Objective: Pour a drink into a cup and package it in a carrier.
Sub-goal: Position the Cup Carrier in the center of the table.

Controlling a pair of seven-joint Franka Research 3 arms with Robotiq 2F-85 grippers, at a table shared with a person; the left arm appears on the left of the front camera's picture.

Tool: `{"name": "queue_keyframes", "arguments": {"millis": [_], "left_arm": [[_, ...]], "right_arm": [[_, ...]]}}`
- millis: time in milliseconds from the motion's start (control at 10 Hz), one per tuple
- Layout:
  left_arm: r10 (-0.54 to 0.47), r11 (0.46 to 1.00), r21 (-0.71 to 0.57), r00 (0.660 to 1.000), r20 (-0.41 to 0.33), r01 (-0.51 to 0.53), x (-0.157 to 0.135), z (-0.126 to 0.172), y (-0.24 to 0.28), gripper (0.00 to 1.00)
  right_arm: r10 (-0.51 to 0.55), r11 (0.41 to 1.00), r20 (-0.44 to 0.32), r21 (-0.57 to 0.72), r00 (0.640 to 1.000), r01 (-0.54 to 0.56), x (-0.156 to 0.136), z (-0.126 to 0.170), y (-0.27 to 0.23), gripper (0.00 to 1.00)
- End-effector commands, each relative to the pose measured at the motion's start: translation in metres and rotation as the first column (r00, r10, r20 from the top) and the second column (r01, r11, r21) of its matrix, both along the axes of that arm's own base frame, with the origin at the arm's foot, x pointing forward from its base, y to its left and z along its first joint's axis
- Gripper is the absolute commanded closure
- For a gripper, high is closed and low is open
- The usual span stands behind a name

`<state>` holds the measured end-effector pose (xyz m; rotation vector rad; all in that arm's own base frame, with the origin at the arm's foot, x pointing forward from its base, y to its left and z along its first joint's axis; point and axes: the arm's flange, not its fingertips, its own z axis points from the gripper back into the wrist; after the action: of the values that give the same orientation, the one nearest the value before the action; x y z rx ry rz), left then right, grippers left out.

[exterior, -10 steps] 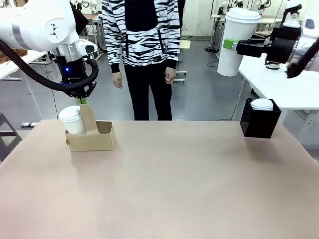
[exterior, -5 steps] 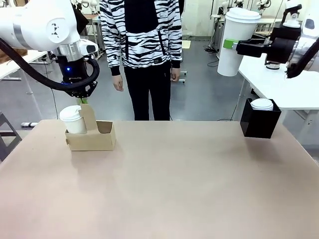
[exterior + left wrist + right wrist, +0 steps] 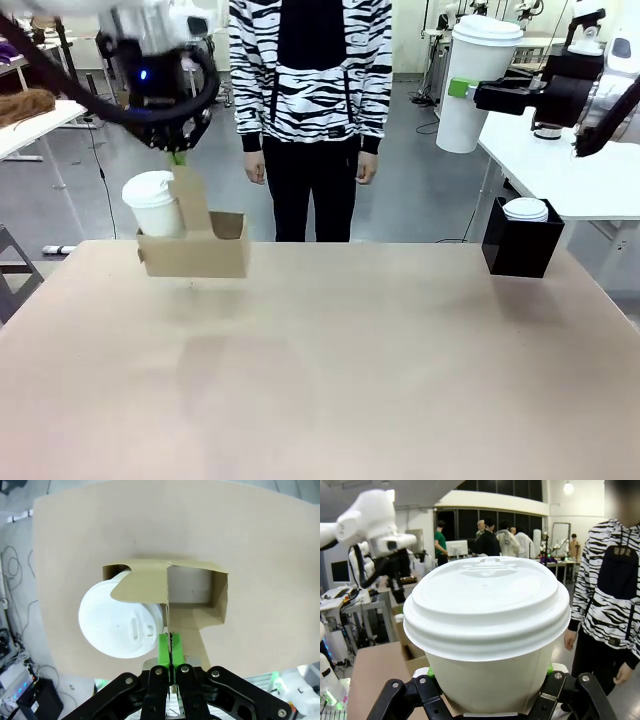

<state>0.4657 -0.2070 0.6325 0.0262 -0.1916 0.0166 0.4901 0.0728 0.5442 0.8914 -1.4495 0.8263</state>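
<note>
Carrier (image 3: pixel 195 258) one, cups (image 3: pixel 153 200) two.

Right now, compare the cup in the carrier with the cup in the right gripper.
The carrier cup sits in a slot of the cardboard carrier, touched by no gripper; the other cup is clamped directly in the right gripper. The carrier cup hangs at the robot's left, under the left gripper, which pinches the carrier's handle; the other cup is held high at the right. Both are white, lidded and upright.
</note>
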Motion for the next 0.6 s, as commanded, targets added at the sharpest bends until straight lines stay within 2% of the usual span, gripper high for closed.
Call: {"name": "queue_keyframes", "arguments": {"millis": [0, 100, 200, 400, 500], "left_arm": [[0.015, 0.999, 0.031, 1.000, -0.004, -0.015, -0.021, 0.013, -0.056, 0.98], [0.012, 1.000, 0.016, 1.000, -0.003, -0.012, -0.035, 0.015, -0.084, 0.98], [0.016, 1.000, 0.013, 0.999, -0.034, -0.015, -0.047, 0.012, -0.110, 0.98], [0.016, 1.000, 0.020, 0.997, -0.081, -0.014, -0.064, -0.008, -0.151, 0.98], [0.034, 0.999, 0.007, 0.995, -0.089, -0.033, -0.064, -0.024, -0.164, 0.98]], "right_arm": [[-0.016, 1.000, 0.012, -0.004, 1.000, 0.016, 0.002, 0.004, 0.002, 0.20], [-0.016, 1.000, 0.012, -0.004, 1.000, 0.016, 0.002, 0.004, 0.002, 0.20], [-0.016, 1.000, 0.012, -0.004, 1.000, 0.016, 0.002, 0.004, 0.002, 0.20], [-0.016, 1.000, 0.012, -0.004, 1.000, 0.016, 0.002, 0.004, 0.002, 0.20], [-0.016, 1.000, 0.012, -0.004, 1.000, 0.016, 0.002, 0.004, 0.002, 0.20]]}}
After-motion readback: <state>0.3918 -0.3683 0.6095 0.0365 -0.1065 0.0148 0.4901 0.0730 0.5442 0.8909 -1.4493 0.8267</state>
